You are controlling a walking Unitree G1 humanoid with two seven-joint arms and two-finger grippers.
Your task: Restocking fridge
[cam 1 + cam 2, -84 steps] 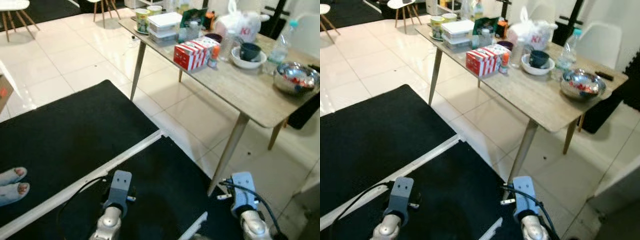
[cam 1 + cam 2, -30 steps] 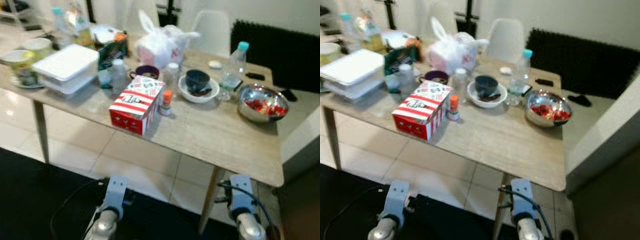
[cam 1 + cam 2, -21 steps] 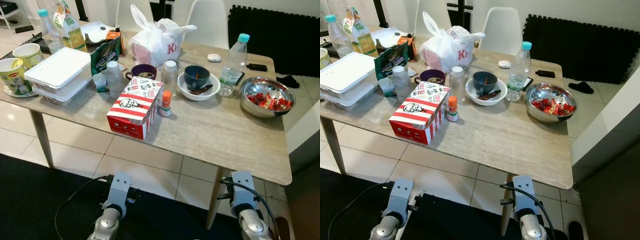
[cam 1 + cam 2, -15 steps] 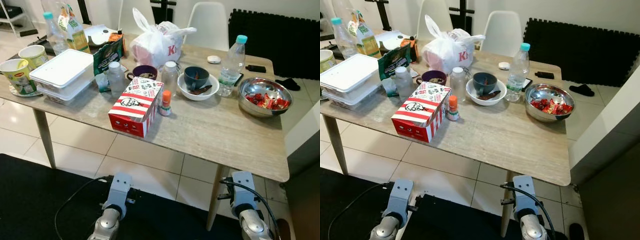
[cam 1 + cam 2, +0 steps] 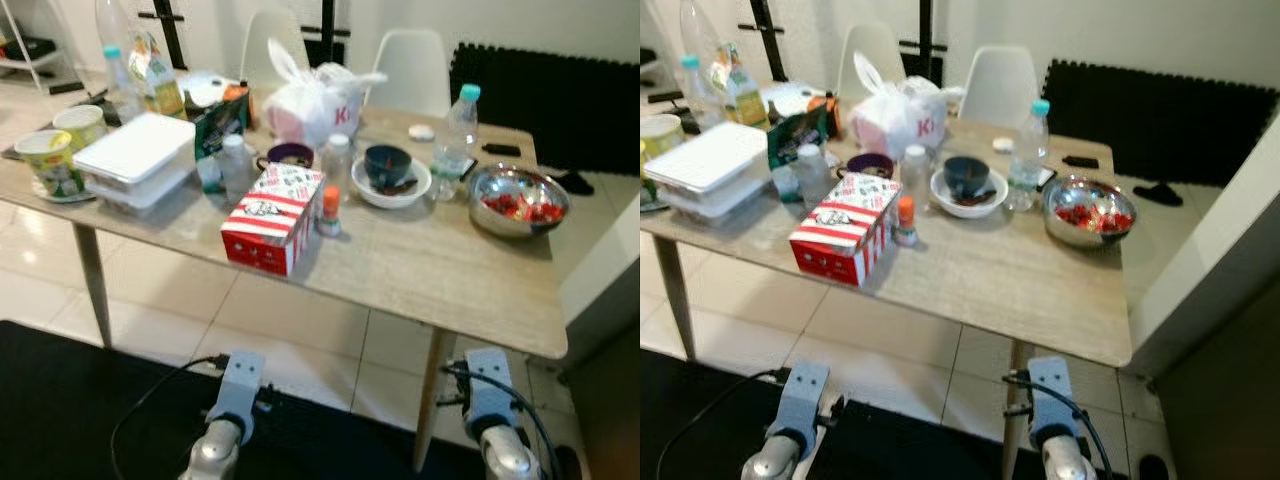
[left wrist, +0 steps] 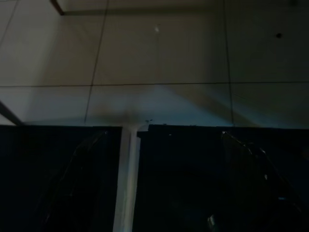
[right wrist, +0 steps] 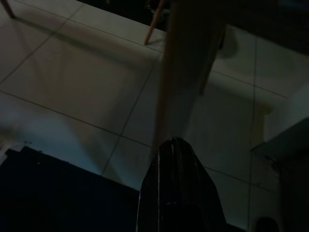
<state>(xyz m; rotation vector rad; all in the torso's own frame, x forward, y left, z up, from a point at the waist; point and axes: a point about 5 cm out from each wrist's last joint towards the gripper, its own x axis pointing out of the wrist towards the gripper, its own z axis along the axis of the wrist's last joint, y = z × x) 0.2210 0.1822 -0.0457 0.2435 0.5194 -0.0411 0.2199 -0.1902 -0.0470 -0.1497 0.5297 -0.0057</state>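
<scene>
My table (image 5: pixel 450 275) stands ahead of me with the food for restocking spread over its top; both of my arms hang low in front of its near edge, below the level of the tabletop.

My right gripper (image 7: pixel 179 159) points down at the tiled floor beside a table leg (image 7: pixel 186 72), its two black fingers pressed together and holding nothing. My left gripper (image 6: pixel 159 154) also faces the floor, above the seam where the black mat (image 6: pixel 217 183) meets the tiles; its fingers show as faint dark outlines standing well apart, with nothing between them.

Hazards, as I judge them:
- The right arm hangs close to the table leg, so raising or swinging it carelessly could strike the leg or the underside of the top and jolt everything standing there.
- The goods are crowded. The small orange-capped bottle (image 5: pixel 330 208) stands just beside the red-and-white striped box (image 5: pixel 274 218), and the tall water bottle (image 5: pixel 1027 140) stands near the white bowl (image 5: pixel 968 192); a reach past one could topple its neighbour.
- The eye views are slightly soft, so aiming from them alone could misplace a grasp.

Relative to my grippers, every item lies above and forward. The striped box is nearest, ahead of the left gripper; the steel bowl of red-wrapped sweets (image 5: pixel 1088 212) lies ahead of the right gripper, farther back. The white lidded containers (image 5: pixel 140 158) and the white plastic bag (image 5: pixel 312 100) lie farther still, off to my left.
</scene>
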